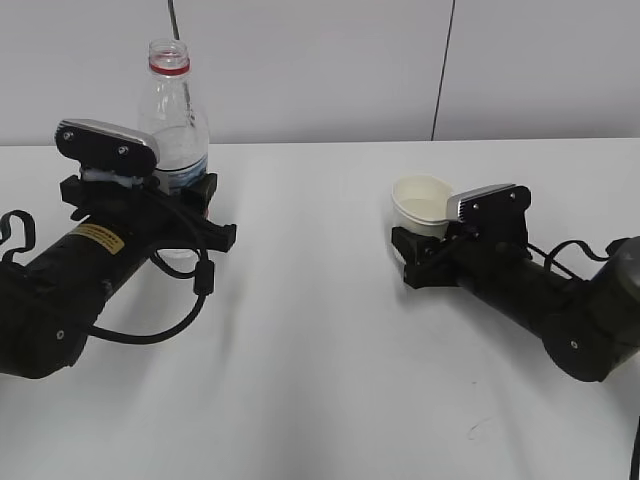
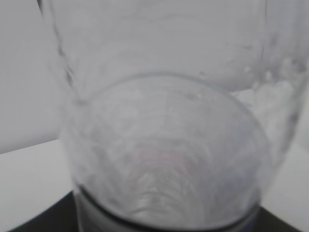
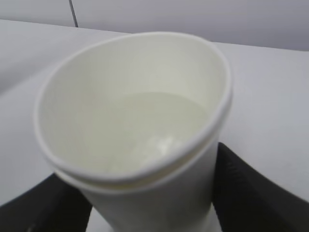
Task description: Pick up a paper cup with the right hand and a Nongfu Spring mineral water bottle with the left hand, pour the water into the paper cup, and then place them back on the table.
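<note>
Left hand [image 1: 190, 205] has its jaws closed round the lower body of the water bottle [image 1: 176, 110], which stands upright w/ no cap on, red neck ring showing. Can't tell from the outside cam if the bottle base is touching the table [image 1: 320, 330] or just off it. The left wrist cam is basically all clear plastic up close, blurry, some water low in the bottle.

Right hand [image 1: 418, 262] is clamped on the paper cup [image 1: 424, 203], black fingers [image 3: 251, 193] on both sides of it in the wrist cam. Cup leans a bit and looks raised off the table, tho I wouldn't swear to it. Inside looks like there's liquid sitting in the bottom, pale flat surface w/ a glint, but white on white so not 100% sure.

Bottle and cup are well apart, bottle far left, cup right of centre.

My guess: if that's water in the cup then the pour is done and we're at the put-back step. Next move imo = lower both straight down, keep the cup level so nothing slops, get each base flat on the table, and only then let the jaws go. Bottle's tall + open, so tipping on release is the thing to watch.
</note>
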